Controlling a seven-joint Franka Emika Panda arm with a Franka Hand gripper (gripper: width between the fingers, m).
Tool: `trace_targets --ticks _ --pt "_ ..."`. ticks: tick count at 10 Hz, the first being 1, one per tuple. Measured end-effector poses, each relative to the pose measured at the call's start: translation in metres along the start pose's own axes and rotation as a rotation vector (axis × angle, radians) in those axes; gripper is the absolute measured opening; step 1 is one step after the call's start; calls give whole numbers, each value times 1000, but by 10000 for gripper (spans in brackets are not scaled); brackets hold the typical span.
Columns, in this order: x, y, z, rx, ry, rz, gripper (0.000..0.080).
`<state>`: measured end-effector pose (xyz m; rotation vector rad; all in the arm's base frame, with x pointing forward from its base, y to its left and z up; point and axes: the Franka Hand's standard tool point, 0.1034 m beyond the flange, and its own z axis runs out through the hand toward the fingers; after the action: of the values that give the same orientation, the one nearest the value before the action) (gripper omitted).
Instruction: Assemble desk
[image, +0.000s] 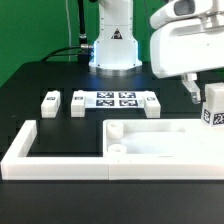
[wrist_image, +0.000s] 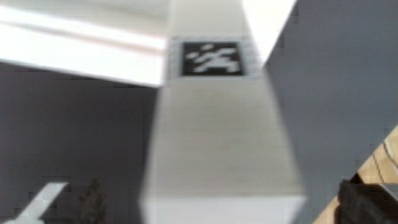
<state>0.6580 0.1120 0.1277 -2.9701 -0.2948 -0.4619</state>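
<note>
Wrist view: the leg (wrist_image: 214, 135) is straddled by the wide-open, empty claw (image: 199, 93); centring is advised before closure.

Bare table (image: 40, 75) lies open at the exterior view's upper left; 3 legs (image: 50, 100) and the marker board (image: 117, 99) crowd the middle; border frame (image: 25, 150) and tabletop (image: 170, 140) block the bottom.

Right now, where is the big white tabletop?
In the exterior view, the wide flat white plastic tabletop lies at lower right, inside the long white U-shaped frame, nearer the camera than the marker board.
</note>
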Motion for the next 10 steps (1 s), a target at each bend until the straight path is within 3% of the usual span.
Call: trace_targets --ticks 4,6,8,10 --pt "-9 -3 6 49 -276 6 649" --pt "-12 4 5 45 -278 11 649" --pt "-14 2 6 44 -281 29 649" --pt "-14 2 6 43 -281 38 385"
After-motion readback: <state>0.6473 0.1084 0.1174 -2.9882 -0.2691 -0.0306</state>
